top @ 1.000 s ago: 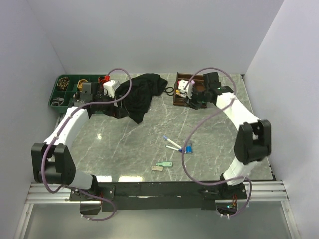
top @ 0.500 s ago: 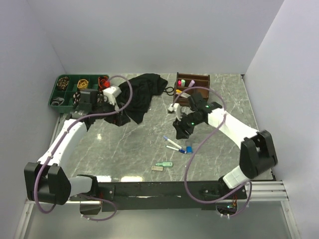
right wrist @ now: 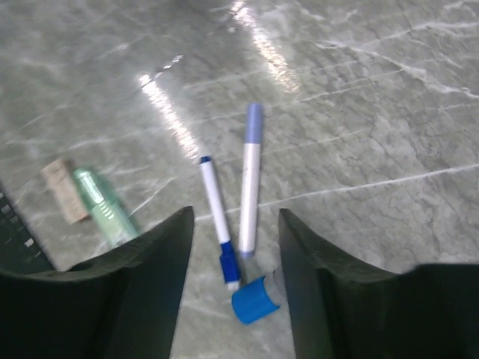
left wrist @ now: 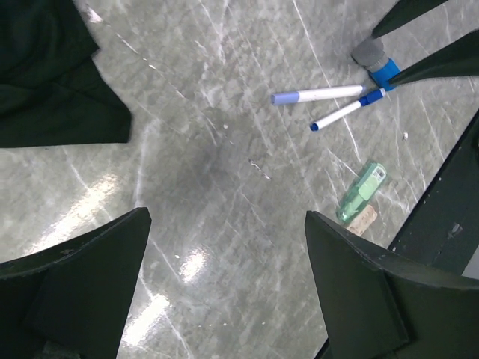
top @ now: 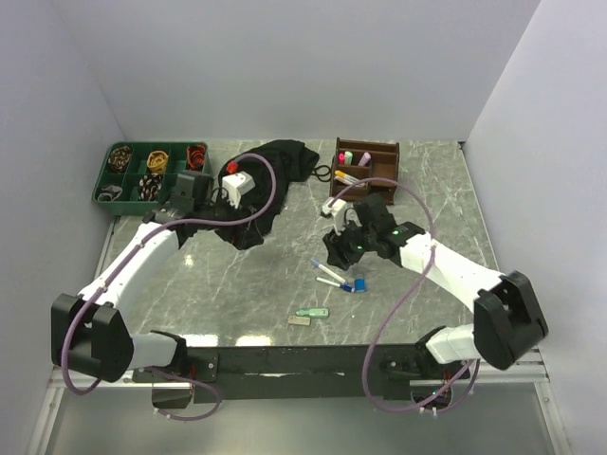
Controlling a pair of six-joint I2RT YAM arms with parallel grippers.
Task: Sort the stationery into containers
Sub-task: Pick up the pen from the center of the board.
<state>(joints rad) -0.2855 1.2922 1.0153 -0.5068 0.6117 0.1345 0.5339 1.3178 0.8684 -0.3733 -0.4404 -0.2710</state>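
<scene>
Two white pens [top: 329, 276] and a blue-capped piece [top: 359, 282] lie mid-table. A green highlighter [top: 312, 313] and a small eraser [top: 299, 321] lie nearer the front. My right gripper [top: 336, 250] hovers open just above the pens. In the right wrist view its gripper [right wrist: 236, 215] frames the blue-tipped pen [right wrist: 217, 217], the lavender-capped pen [right wrist: 251, 179] and the blue-capped piece [right wrist: 254, 301]. My left gripper [top: 248, 220] is open and empty over the cloth's edge, with bare table between its open jaws in the left wrist view [left wrist: 224, 217]. The wooden organiser [top: 366, 163] holds pink and green highlighters.
The dark green tray [top: 106, 186] with filled compartments sits at the back left. A large black cloth [top: 270, 180] lies between tray and organiser, also in the left wrist view [left wrist: 52, 82]. White walls enclose the table on three sides.
My right arm swung from the organiser forward and left to above the pens. My left arm moved right from the green tray to the cloth's edge.
</scene>
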